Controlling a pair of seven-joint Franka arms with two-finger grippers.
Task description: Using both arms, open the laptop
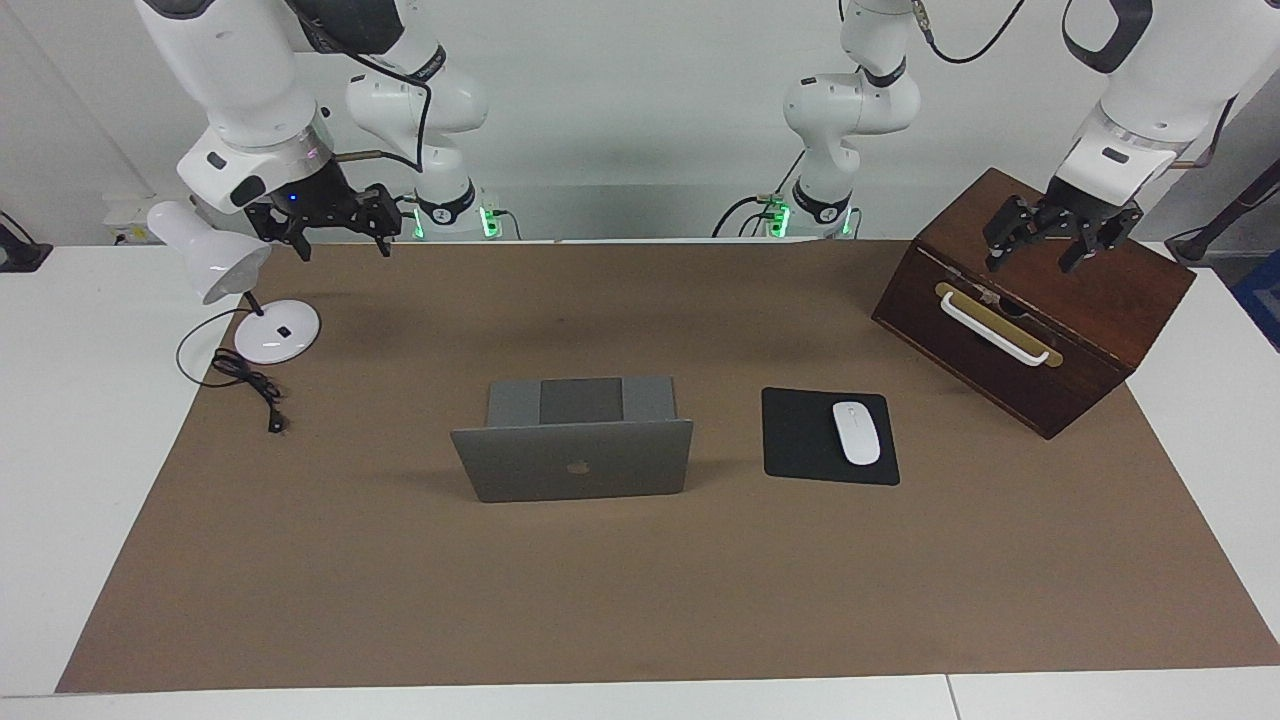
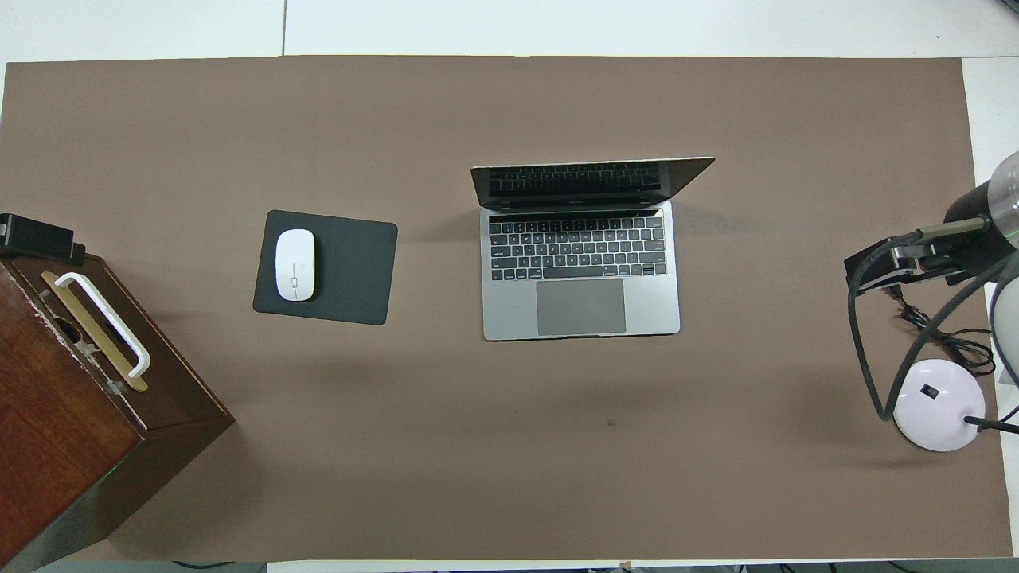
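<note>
The silver-grey laptop (image 1: 572,462) stands open in the middle of the brown mat, its lid raised with the logo on its back. Its keyboard deck (image 2: 581,270) and trackpad face the robots. My left gripper (image 1: 1032,260) hangs open just above the top of the wooden box, well away from the laptop, with nothing between its fingers. My right gripper (image 1: 342,246) hovers open and empty beside the lamp's head at the right arm's end of the table. Neither gripper touches the laptop.
A dark wooden box (image 1: 1090,330) with a white handle sits at the left arm's end. A black mouse pad (image 1: 800,440) with a white mouse (image 1: 856,432) lies between box and laptop. A white desk lamp (image 1: 272,332) and its cable (image 1: 245,382) stand at the right arm's end.
</note>
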